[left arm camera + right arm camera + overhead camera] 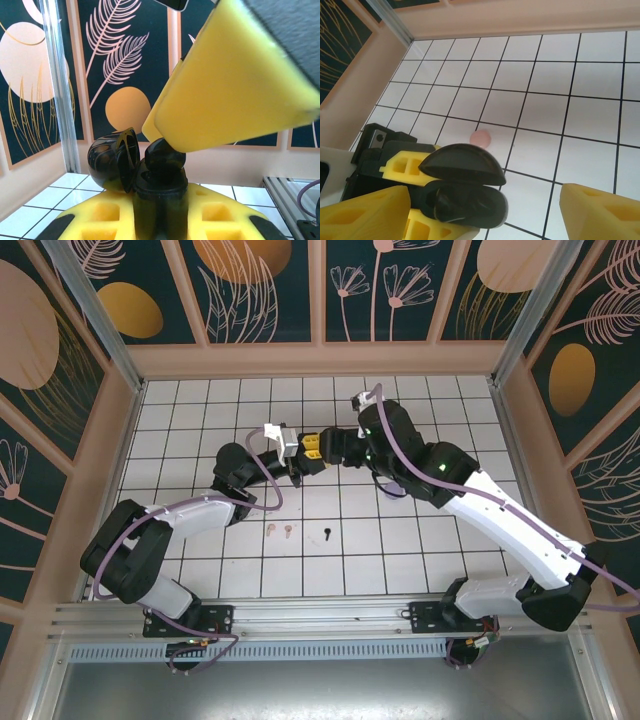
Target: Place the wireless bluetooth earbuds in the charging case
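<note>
White tiled table (450,400), walled with leaf-pattern panels (260,290). Left arm (190,515) and right arm (500,510) reaching inward, meeting above mid-table. Left gripper (160,220): closed tight on black charging case (160,200), lower body pinched between yellow fingers (105,217), raised off the tiles, lid (112,157) hinged open and tilted to one side. Right gripper (482,200): spread wide, gripping nothing. One yellow finger (365,212) overlapping the near side of the case, the other finger (600,210) well apart from it; case between the two, much nearer the first. In the left wrist view, a right-gripper fingertip (235,85) looming large just above the case mouth. Seated black earbud (165,154): rounded head standing out of the case mouth, directly under that fingertip; contact there, cannot tell. Loose black earbud (328,533): lying on the tiles nearer the arm bases, well apart from both sets of fingers. Pink earbuds (274,531): two, side by side on the tiles just left of the loose black one, likewise well apart from the fingers. Small pink blurred spot (481,136) on a tile beyond the case in the right wrist view; identity, cannot tell.
</note>
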`<state>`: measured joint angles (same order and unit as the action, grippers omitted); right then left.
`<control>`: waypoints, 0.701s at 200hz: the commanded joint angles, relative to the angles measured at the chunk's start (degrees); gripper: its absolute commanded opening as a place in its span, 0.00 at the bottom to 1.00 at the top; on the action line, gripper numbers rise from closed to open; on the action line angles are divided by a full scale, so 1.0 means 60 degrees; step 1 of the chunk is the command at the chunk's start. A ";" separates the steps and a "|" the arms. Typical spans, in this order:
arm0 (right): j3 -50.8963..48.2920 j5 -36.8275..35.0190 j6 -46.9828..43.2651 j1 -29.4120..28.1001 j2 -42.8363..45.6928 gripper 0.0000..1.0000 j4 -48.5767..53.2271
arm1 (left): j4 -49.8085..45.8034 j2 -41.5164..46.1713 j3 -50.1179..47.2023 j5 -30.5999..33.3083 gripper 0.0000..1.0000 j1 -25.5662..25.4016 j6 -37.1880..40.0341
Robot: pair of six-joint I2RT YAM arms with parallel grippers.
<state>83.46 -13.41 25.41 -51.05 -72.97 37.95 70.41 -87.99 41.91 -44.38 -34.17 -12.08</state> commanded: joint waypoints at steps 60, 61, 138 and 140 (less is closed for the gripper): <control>-0.0492 0.0275 -0.0090 0.0462 0.0118 0.72 0.0061 | 0.0189 0.0250 0.0195 -0.0051 0.00 -0.0047 0.0166; -0.0492 0.0281 -0.0089 0.0464 0.0119 0.72 0.0061 | 0.0189 0.0250 0.0201 -0.0048 0.00 -0.0039 0.0167; -0.0754 0.0335 0.0071 0.0817 0.0560 0.69 -0.0011 | 0.0247 0.0243 0.0193 -0.0001 0.00 -0.0038 0.0138; -0.0763 0.0343 0.0072 0.0821 0.0564 0.69 -0.0023 | 0.0251 0.0237 0.0196 -0.0001 0.00 -0.0037 0.0138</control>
<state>80.14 -9.91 25.63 -47.77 -71.64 36.69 68.58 -87.99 41.91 -44.45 -34.74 -12.05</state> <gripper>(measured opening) 0.690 0.214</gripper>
